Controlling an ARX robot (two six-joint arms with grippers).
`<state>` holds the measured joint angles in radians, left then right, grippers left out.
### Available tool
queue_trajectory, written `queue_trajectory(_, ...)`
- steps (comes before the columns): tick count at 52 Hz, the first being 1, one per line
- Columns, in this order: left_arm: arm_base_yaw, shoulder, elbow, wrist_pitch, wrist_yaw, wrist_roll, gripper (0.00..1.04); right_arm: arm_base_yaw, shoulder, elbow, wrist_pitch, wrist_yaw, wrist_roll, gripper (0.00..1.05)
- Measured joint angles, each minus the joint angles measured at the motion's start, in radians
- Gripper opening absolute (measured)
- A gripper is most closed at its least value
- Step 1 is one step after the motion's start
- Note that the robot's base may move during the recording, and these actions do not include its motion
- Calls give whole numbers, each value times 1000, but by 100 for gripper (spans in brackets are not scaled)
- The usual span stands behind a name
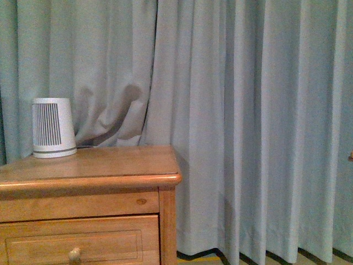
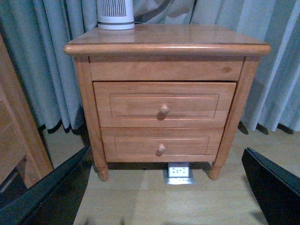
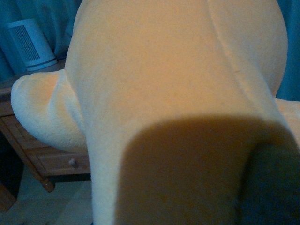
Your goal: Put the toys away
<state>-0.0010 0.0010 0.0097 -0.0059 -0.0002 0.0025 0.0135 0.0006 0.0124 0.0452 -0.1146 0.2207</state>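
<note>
**Plush right up against the right claw; left claw open, facing the nightstand**

Right wrist view: the yellow-orange plush point(image 3: 173, 84) fills nearly your whole frame, hard against the right claw's camera. It is too close to show the jaws, so you can't tell whether the right claw is clamped on it. A dark blurred patch point(image 3: 274, 187) sits at one corner, and I can't tell what it is. One stubby limb point(image 3: 40, 110) sticks out sideways. Beyond the plush, farther from that claw, you get a corner of the nightstand point(image 3: 56, 161) with one drawer knob point(image 3: 72, 162). The white slotted unit point(image 3: 30, 44) stands on top of it.

Left wrist view: the left claw point(image 2: 166, 152) is spread wide, with nothing between its two dark fingers point(image 2: 47, 197). Straight ahead of it is bare floor, then the nightstand square-on. It has two drawers, with an upper knob point(image 2: 163, 111) and a lower knob point(image 2: 161, 149). A floor socket point(image 2: 178, 171) sits under it, between the front legs. A second wooden piece point(image 2: 18, 140) stands off to one side of this claw. The curtain point(image 2: 47, 61) hangs behind everything.

Front view: you get only the nightstand's top corner, the white unit near its back edge, and the curtain filling the rest.

Cross-check: the plush shows only in the right wrist view. The full drawer fronts and the floor socket show only in the left wrist view.
</note>
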Motion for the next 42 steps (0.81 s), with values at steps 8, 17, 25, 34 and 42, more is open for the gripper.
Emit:
queue_trajectory(8,0,0,0,0,0,0,99,0,0,0,0,0,0,22)
queue_trajectory(17,2,0,0,0,-4,0,99,2,0,0,0,-9,0,22)
queue_trajectory(25,2,0,0,0,-1,0,99,2,0,0,0,-2,0,22)
queue_trajectory(34,1,0,0,0,0,0,99,0,0,0,0,8,0,22)
queue_trajectory(42,1,0,0,0,0,0,99,0,0,0,0,5,0,22)
